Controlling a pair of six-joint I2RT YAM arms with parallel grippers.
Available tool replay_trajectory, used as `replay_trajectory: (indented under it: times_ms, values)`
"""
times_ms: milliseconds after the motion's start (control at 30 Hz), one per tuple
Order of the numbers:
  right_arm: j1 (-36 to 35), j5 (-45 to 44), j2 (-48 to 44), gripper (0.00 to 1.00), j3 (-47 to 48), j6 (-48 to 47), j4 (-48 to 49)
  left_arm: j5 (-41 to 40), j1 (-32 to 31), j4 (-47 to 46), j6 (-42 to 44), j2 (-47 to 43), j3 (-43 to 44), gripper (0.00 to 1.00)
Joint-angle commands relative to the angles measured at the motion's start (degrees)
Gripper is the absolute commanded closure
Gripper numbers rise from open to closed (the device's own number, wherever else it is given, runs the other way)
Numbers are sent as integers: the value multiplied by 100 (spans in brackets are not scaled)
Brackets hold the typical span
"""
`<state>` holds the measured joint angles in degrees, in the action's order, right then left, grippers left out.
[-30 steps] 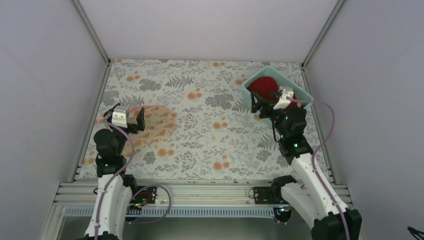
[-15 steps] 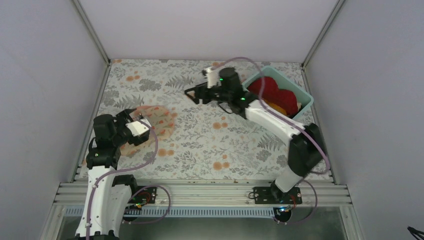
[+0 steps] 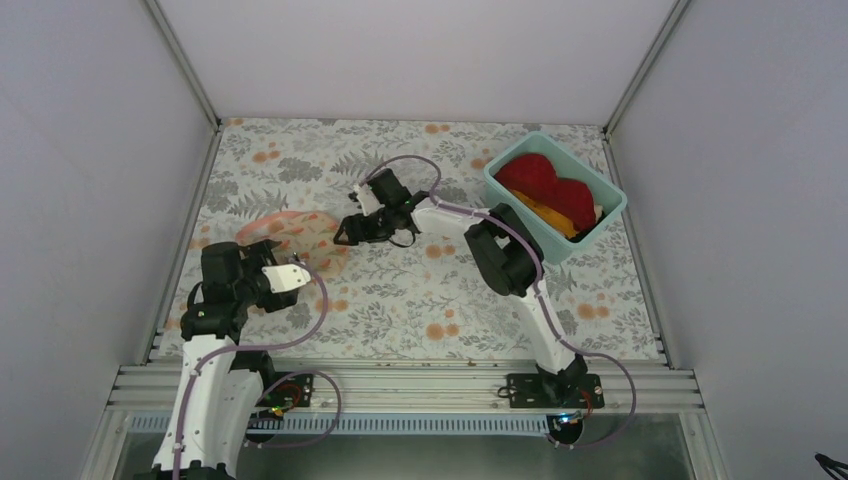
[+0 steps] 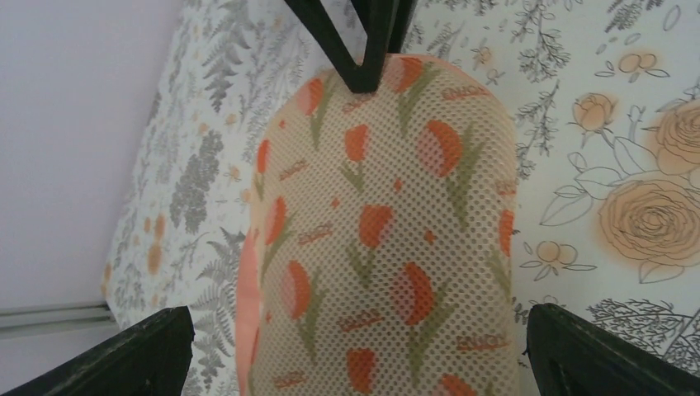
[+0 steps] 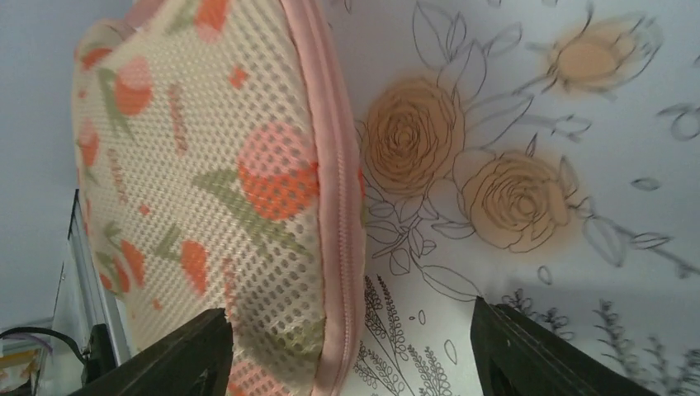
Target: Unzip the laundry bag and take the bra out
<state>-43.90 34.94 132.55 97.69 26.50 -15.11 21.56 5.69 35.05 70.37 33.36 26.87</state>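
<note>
Overhead, the peach-pink mesh laundry bag printed with red-orange flowers [image 3: 292, 228] lies on the floral-patterned table [image 3: 430, 300], toward 9 o'clock from the table's middle. The right fingers [image 3: 350, 228] sit at the bag's 3 o'clock end, with their arm stretched across from its base. The left arm covers part of the bag's 6 o'clock side. From above, neither pair's spread can be read.

The wrist views settle that. The left wrist view shows the left fingers [image 4: 153, 355] released and spread wide, one on each side of the bag and not clamped on it. At 12 o'clock in that view, the dark tips of the right fingers meet the bag's far end.

The right wrist view shows the right fingers apart as well, straddling the bag's pink zipper edge [image 5: 334, 206], whose visible stretch is closed. Whether either tip touches the mesh cannot be told.

Only the top view takes in the teal plastic tub [image 3: 583, 168] at 2 o'clock on the table, well apart from the bag. It holds a red cloth [image 3: 535, 178] and an orange cloth [image 3: 553, 213].
</note>
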Motion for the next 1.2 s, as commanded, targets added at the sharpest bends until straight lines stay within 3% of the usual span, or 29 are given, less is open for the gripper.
replay_trajectory:
  times_ms: [0, 300, 767, 867, 1133, 1167]
  values:
    - [-183, 368, 89, 29, 239, 192, 6, 30, -84, -19, 185, -35, -221, 0]
    - [-159, 923, -27, 94, 118, 654, 185, -69, -481, -329, 167, 36, -687, 2]
    - [37, 1439, -1769, 97, -1362, 1114, 563, -579, -1210, -2739, -183, 662, -1338, 9]
    - [94, 1451, -1978, 97, -1674, 1137, 642, -322, -1224, -2699, -272, 754, -1268, 22]
    - [299, 1426, -2073, 96, -1789, 959, 583, 477, -1221, -2317, -815, 842, -816, 91]
    - [317, 1247, -2088, 92, -1749, 802, 431, 551, -1220, -2219, -964, 862, -733, 97]
